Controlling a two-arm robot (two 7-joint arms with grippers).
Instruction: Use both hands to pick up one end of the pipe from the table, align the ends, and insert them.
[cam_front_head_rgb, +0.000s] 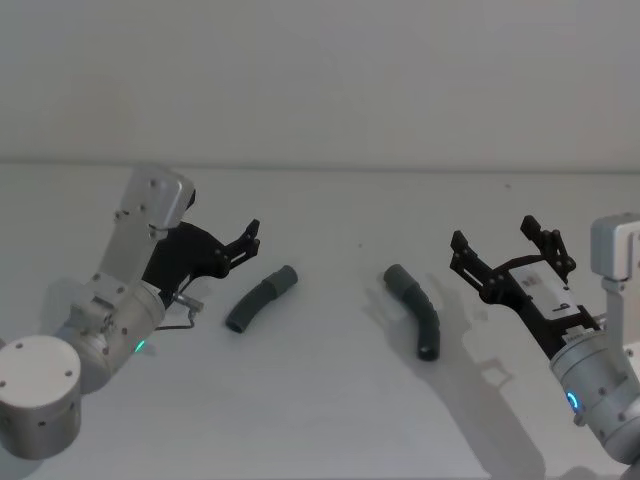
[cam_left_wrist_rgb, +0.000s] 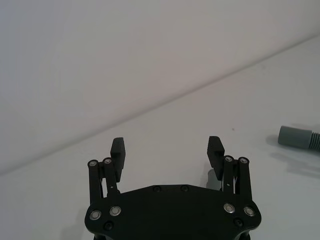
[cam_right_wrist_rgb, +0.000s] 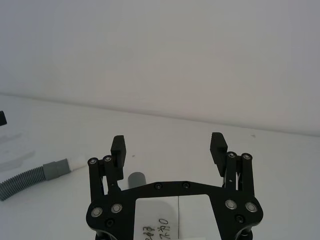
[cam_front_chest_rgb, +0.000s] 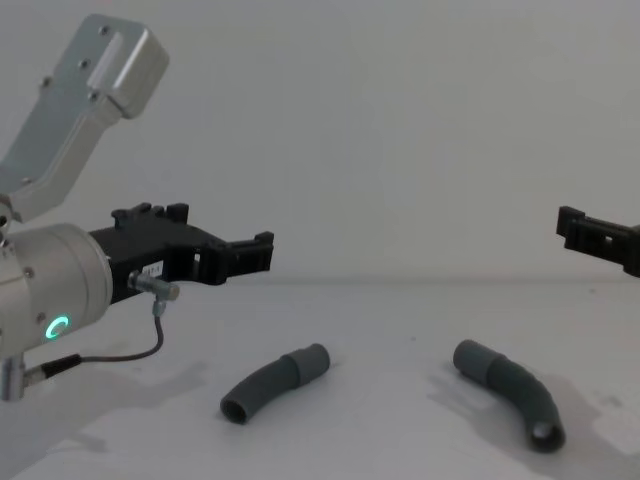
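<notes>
While left gripper (cam_front_head_rgb: 250, 240) and right gripper (cam_front_head_rgb: 493, 232) hover open, left pipe piece (cam_front_head_rgb: 260, 300), right pipe piece (cam_front_head_rgb: 418, 305) may roll under off-centre pinch, spoiling alignment.

Left hand (cam_left_wrist_rgb: 167, 147) agape, pipe end (cam_left_wrist_rgb: 295, 136) nearby

On the worktop (cam_front_head_rgb: 330, 410) (as the head view has it) the left pipe piece (cam_front_head_rgb: 262, 298) lies at 9 o'clock and the right pipe piece (cam_front_head_rgb: 415, 309) at 3 o'clock, well apart. The left end effector (cam_front_head_rgb: 250, 240) is at the left piece's 11 o'clock, and the right end effector (cam_front_head_rgb: 493, 232) at the right piece's 2 o'clock.
</notes>
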